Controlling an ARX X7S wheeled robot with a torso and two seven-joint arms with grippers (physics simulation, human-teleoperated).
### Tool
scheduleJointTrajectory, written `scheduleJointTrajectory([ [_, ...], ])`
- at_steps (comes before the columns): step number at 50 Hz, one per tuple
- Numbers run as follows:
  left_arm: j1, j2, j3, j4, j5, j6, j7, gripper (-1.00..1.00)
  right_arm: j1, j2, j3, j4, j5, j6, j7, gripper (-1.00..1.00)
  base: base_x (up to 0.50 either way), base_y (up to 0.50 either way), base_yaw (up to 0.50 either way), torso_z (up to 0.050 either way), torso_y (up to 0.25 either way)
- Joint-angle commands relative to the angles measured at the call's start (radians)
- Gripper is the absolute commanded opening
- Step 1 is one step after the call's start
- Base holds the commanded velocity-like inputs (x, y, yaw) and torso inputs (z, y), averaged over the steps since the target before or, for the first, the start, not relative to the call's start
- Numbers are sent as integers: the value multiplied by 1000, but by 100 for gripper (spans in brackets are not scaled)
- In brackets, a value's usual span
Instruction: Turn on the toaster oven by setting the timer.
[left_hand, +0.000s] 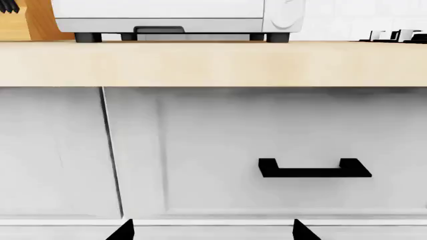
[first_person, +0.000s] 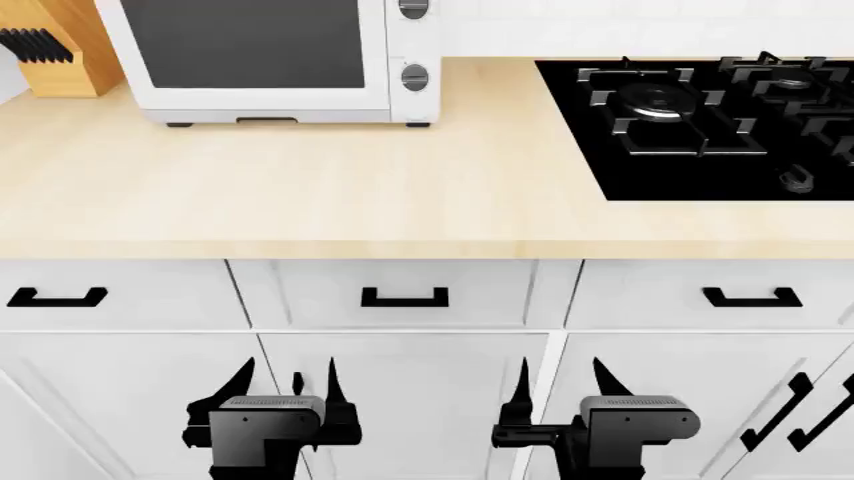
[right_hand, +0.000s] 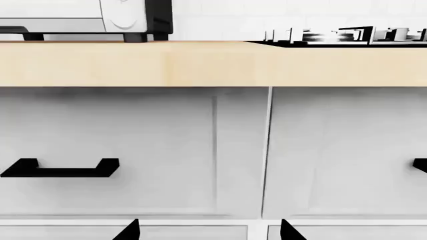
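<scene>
The white toaster oven (first_person: 247, 60) stands at the back left of the wooden counter (first_person: 400, 200), its dark glass door facing me and two grey knobs (first_person: 415, 77) on its right side. Its underside and feet show in the left wrist view (left_hand: 167, 20) and at the edge of the right wrist view (right_hand: 87, 20). My left gripper (first_person: 287, 385) and right gripper (first_person: 558, 385) are both open and empty, held low in front of the white cabinet fronts, below counter level and far from the oven.
A black gas hob (first_person: 707, 120) fills the counter's right side. A wooden knife block (first_person: 54, 50) stands left of the oven. White drawers with black handles (first_person: 404, 298) run below the counter edge, close in front of both grippers.
</scene>
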Motion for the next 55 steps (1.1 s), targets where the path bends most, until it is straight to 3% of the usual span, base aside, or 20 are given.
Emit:
scheduleJointTrajectory([
  [1,5,-16,10,15,-12,5,-29,100,-10,16,-20,-28,29,22,9,100,0,0,0,0,0],
  [17,7,-58,58,45,-71,-4,-56,100,-20,62,-67,-60,31,34,84,100,0,0,0,0,0],
  [28,12,-140,23,448,-80,-211,-90,100,19,164,-38,-507,88,314,54,100,0,0,0,0,0],
  [33,-17,-166,31,546,-80,-283,-88,100,70,179,-14,-564,102,373,64,100,0,0,0,0,0],
  [38,-86,-190,33,637,-83,-384,-84,100,148,204,-12,-617,98,440,71,100,0,0,0,0,0],
  [47,-283,-215,-38,808,-214,-706,-64,100,358,220,57,-717,193,760,81,100,0,0,0,0,0],
  [49,-339,-223,-45,818,-227,-756,-67,100,417,223,78,-733,241,887,72,100,0,0,0,0,0],
  [55,-521,-231,-73,801,-273,-908,-77,100,552,246,77,-774,258,1058,94,100,0,0,0,0,0],
])
